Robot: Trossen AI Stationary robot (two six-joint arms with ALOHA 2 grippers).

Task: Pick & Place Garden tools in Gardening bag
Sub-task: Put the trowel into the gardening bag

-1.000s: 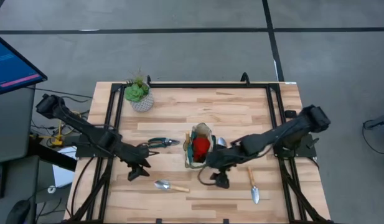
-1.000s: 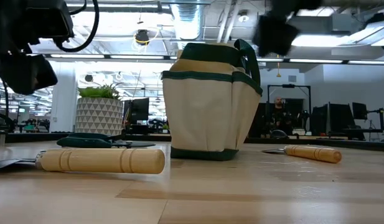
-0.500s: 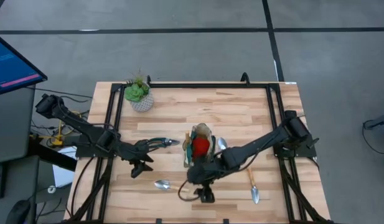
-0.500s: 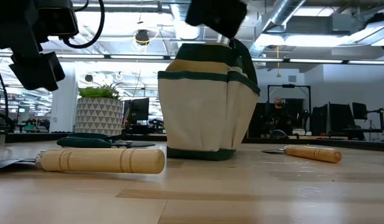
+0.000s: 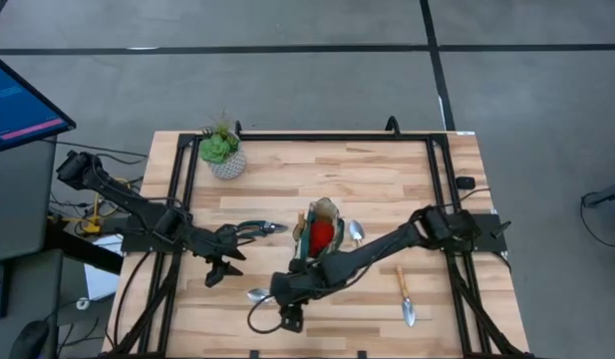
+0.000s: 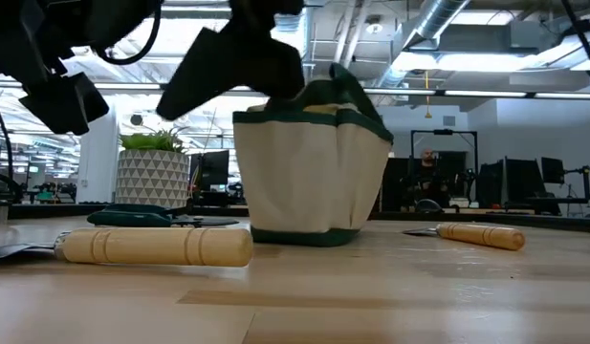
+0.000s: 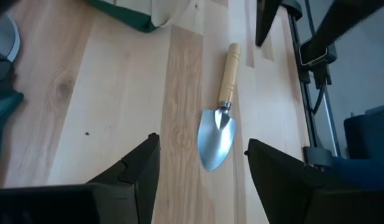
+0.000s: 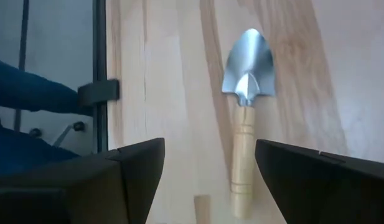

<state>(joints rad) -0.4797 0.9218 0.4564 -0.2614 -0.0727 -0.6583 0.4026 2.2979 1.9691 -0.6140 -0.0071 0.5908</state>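
Note:
A wooden-handled trowel (image 8: 244,112) lies flat near the table's front left (image 5: 258,295). My right gripper (image 8: 209,149) hovers open just above its handle end, fingers on either side and clear of it. My left gripper (image 5: 227,267) hangs open to the left of the trowel (image 7: 220,118), above the table (image 7: 203,149). The olive-and-beige gardening bag (image 5: 315,254) stands mid-table with a red item (image 5: 323,233) and a wooden handle inside. Dark-handled pruning shears (image 5: 255,228) lie left of the bag. A second trowel (image 5: 405,297) lies at the front right, and a third blade (image 5: 355,231) beside the bag.
A green plant in a whitish pot (image 5: 221,152) stands at the far left. My right arm (image 5: 387,244) stretches low across the table, close past the bag's near end. Black frame rails (image 5: 182,189) run along the table's edges. Bare wood lies at the far right.
My right gripper has swept from beside the bag's near right side toward the table's left and near edge, sinking a little, and now hangs over the front-left trowel. In the low view the bag's top has shifted slightly. My left gripper has rolled a little in place.

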